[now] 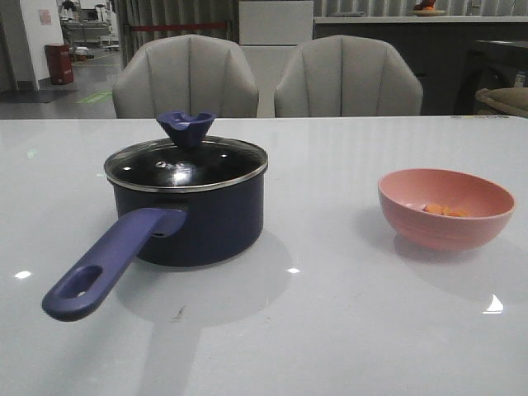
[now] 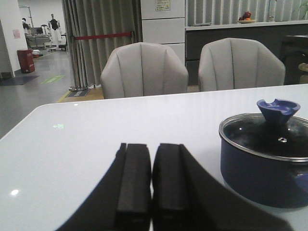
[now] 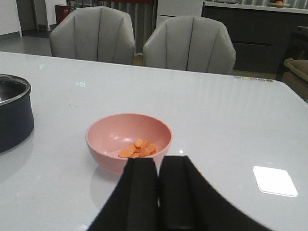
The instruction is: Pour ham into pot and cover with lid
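Note:
The dark navy pot [image 1: 198, 219] stands on the white table [image 1: 330, 330] at the left, its long purple-blue handle [image 1: 111, 264] pointing toward me. The glass lid [image 1: 186, 163] with its purple-blue knob [image 1: 185, 128] sits on the pot. The pink bowl [image 1: 445, 206] at the right holds the orange ham pieces [image 1: 445, 210]. My left gripper [image 2: 152, 147] is shut and empty, beside the pot [image 2: 264, 163] and apart from it. My right gripper [image 3: 158, 160] is shut and empty, just short of the bowl [image 3: 127, 139] with the ham [image 3: 138, 149]. Neither gripper shows in the front view.
Two grey chairs [image 1: 186, 78] [image 1: 346, 78] stand behind the table's far edge. A dark counter [image 1: 412, 49] runs along the back right. The pot's rim [image 3: 12, 89] shows in the right wrist view.

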